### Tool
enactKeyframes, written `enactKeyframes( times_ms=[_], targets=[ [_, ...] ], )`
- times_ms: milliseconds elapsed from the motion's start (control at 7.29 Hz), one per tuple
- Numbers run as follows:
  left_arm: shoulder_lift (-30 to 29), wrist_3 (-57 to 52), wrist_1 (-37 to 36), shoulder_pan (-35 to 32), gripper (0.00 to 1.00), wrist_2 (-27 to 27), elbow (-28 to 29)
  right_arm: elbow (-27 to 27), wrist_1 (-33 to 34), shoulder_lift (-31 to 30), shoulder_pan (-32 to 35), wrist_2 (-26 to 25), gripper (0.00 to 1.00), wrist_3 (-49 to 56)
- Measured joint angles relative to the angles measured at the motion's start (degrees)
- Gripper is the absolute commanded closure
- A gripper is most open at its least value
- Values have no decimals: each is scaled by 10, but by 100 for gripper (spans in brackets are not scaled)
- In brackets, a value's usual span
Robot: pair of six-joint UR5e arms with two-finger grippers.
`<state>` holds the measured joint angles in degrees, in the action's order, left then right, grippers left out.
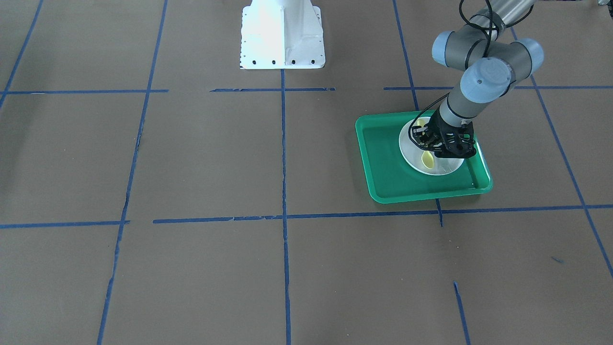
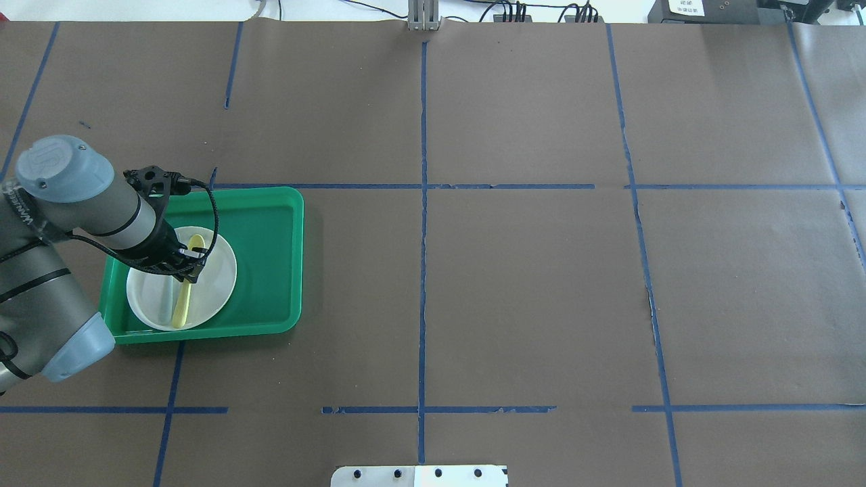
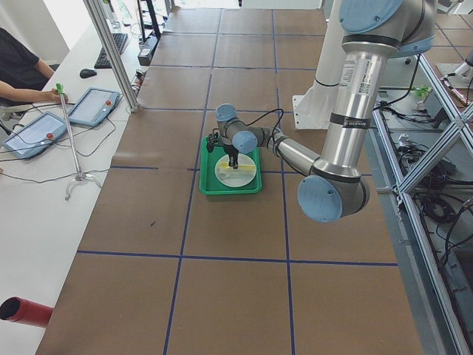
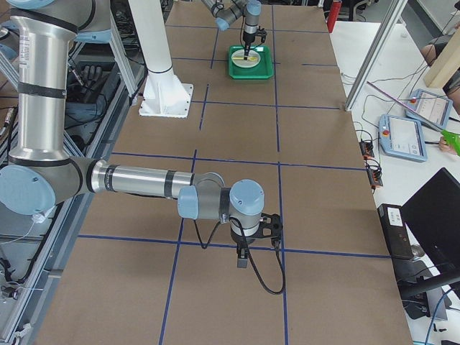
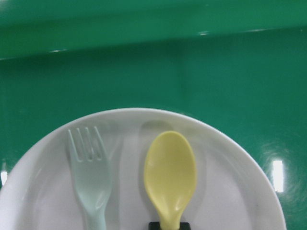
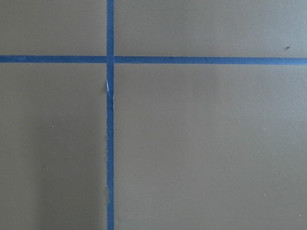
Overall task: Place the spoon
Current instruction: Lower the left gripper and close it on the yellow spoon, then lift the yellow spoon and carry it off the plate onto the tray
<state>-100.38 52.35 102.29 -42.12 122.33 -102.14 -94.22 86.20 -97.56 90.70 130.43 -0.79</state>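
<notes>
— Front view?
— I see the spoon (image 1: 427, 160) on the white plate (image 1: 446, 166) in the green tray (image 1: 383, 158), with the left gripper (image 1: 427, 143) low over its handle.
— Overhead?
— It's pinching, not spread.
— Left wrist?
— A fork (image 5: 91, 177) lies beside the spoon.
— Right gripper (image 4: 243, 262)?
— It's well apart, and I can't tell its state.

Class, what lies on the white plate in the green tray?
A yellow spoon and a pale fork, side by side. The left gripper covers part of the spoon's handle and the plate beneath it.
</notes>
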Motion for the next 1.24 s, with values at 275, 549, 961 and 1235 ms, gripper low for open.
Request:
enactKeyframes(
  times_ms=[275, 549, 961, 1235],
  targets=[
    [5, -30, -63, -25, 100, 7, -51, 0, 0, 0, 0, 0, 0, 0],
    [-16, -59, -147, -53, 100, 13, -90, 0, -1, 0, 0, 0, 0, 0],
    [-68, -25, -171, -53, 100, 43, -71, 0, 0, 0, 0, 0, 0, 0],
    [-118, 40, -167, -35, 100, 50, -43, 0, 0, 0, 0, 0, 0, 0]
  ],
)
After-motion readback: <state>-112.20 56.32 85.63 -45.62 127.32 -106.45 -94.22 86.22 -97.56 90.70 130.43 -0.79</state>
